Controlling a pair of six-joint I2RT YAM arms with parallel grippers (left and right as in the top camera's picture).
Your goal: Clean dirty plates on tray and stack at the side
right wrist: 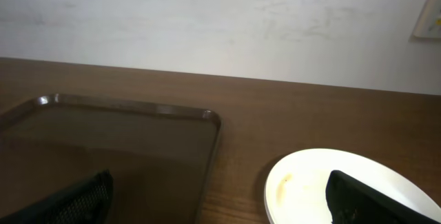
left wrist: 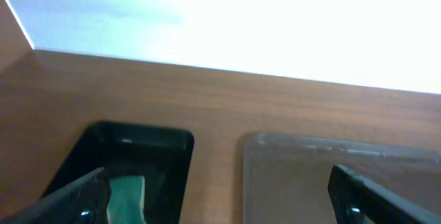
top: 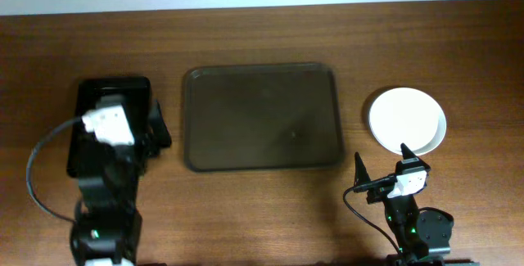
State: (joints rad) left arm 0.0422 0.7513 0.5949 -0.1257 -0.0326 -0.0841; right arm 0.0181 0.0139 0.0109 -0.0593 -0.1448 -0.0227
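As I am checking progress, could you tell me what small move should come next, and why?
Probably just rest both arms, as the job looks done: the tray is bare, the plates sit stacked to its right, and the left gripper and right gripper stand open, holding nothing.
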